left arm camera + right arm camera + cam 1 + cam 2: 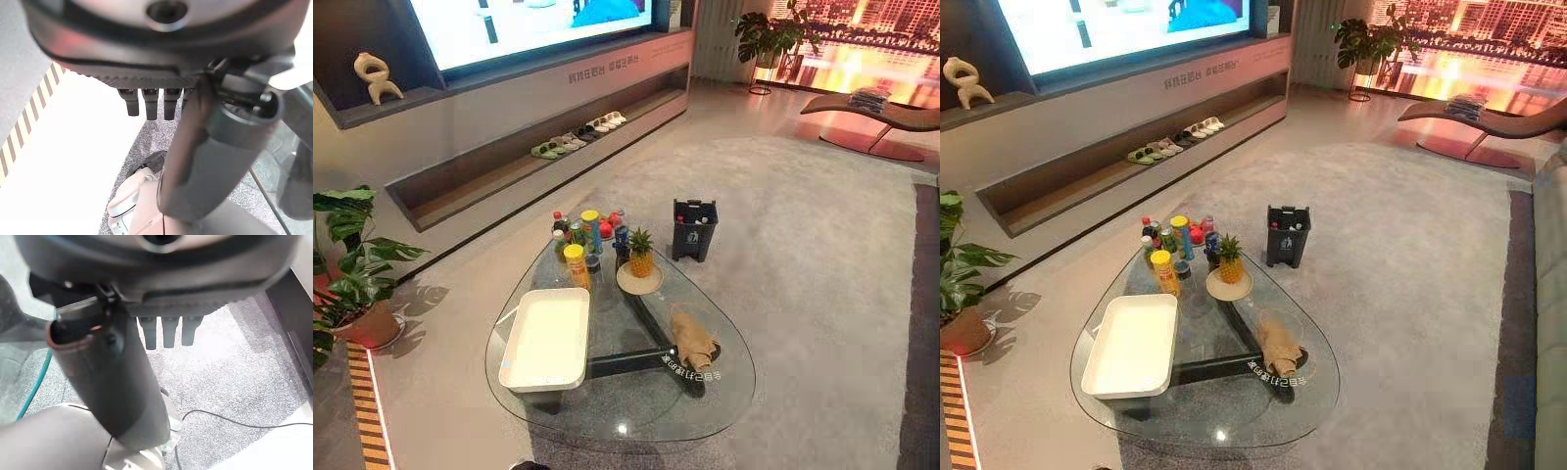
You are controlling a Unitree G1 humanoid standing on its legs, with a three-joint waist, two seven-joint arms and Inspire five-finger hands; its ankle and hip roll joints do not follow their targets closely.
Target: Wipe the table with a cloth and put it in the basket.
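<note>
- A tan cloth (691, 340) is lying crumpled on the right side of the glass table (636, 416), well apart from both hands and touched by neither.
- The left hand (146, 58) is hanging over the carpet, its fingers (149, 103) relaxed and straight, grasping nothing.
- The right hand (166, 284) is hanging likewise, fingers (168, 333) loose and empty.
- A white basket (544, 384) is sitting on the table's left side, across from the cloth.
- Bottles (582, 235) and a pineapple (640, 253) are crowding the far end.
</note>
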